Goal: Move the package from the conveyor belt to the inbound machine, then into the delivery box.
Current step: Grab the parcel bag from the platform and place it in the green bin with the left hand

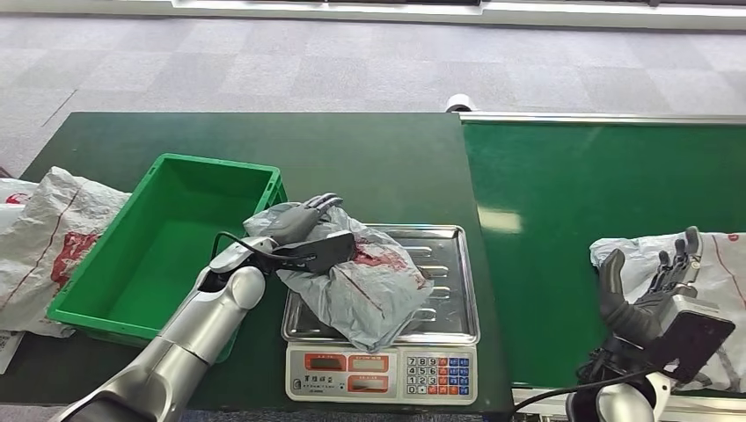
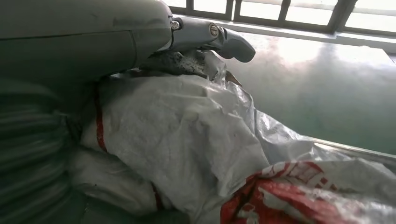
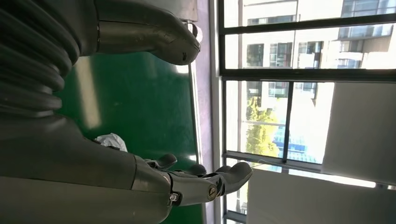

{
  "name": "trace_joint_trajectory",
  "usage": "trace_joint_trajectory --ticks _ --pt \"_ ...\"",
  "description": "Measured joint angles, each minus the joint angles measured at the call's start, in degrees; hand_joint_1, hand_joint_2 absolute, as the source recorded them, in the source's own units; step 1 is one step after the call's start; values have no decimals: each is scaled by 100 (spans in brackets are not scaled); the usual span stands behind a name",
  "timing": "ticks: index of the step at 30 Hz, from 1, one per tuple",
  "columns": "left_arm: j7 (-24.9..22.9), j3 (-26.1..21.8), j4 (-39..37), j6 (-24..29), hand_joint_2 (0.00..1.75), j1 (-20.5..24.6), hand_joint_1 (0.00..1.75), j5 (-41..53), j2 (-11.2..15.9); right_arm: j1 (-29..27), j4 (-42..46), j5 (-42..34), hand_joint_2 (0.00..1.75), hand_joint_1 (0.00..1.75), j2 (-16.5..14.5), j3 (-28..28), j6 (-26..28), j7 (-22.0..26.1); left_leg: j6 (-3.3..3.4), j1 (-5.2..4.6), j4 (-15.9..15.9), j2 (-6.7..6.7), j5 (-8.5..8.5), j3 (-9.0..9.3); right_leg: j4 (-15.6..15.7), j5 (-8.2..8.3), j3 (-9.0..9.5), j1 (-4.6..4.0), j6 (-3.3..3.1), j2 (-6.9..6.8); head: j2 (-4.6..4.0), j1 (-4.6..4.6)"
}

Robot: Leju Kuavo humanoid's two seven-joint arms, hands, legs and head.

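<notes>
The grey package [image 1: 365,286] with red print lies crumpled on the steel tray of the inbound machine [image 1: 444,316], a scale with a keypad at its near edge, and the left hand [image 1: 303,233] rests on the package's far left corner with fingers closed around the plastic. Just left of the scale stands the green delivery box [image 1: 106,303]. Over on the right, the right hand [image 1: 651,286] hangs with its fingers spread and holding nothing, above the green conveyor belt [image 1: 581,220], right beside another package [image 1: 717,272].

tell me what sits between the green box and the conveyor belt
In the head view, the scale stands there, its steel tray carrying a grey package that the left hand grips. The green box is beside it, the conveyor belt opposite.
</notes>
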State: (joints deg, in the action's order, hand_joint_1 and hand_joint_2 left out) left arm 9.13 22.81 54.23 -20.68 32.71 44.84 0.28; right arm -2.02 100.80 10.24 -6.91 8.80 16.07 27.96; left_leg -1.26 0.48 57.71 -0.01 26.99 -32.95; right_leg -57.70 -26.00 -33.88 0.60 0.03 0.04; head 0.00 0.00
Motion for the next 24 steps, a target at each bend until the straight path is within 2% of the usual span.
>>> trace_joint_trajectory --ticks 1,8,16,18,24 --pt "68 26 18 -54 175 -14 175 -14 22 -37 12 -2 175 0 -24 38 -26 -33 0 0 0 0 0 1 0 0 1 1 0 0 0 0" --pt "195 88 306 -122 175 -138 175 -421 91 -289 169 -37 175 0 -140 187 -86 -73 3 0 1 -2 -3 2 0 1 5 5 1 -2 0 0" --pt "152 39 895 314 175 -302 175 -1063 95 -654 513 -68 175 0 -302 297 -110 -46 4 0 2 -2 -1 -2 0 1 -1 4 1 0 0 0" --pt "204 -25 1061 607 175 -366 175 -1143 78 -715 579 -68 175 0 -337 306 -124 -31 4 0 2 -1 -2 -2 0 1 -2 4 1 1 0 0" --pt "249 -568 2019 2035 175 -550 175 -1185 -101 -921 765 -140 175 0 -495 368 -326 51 4 0 1 2 -2 -3 0 1 -4 3 1 3 0 0"
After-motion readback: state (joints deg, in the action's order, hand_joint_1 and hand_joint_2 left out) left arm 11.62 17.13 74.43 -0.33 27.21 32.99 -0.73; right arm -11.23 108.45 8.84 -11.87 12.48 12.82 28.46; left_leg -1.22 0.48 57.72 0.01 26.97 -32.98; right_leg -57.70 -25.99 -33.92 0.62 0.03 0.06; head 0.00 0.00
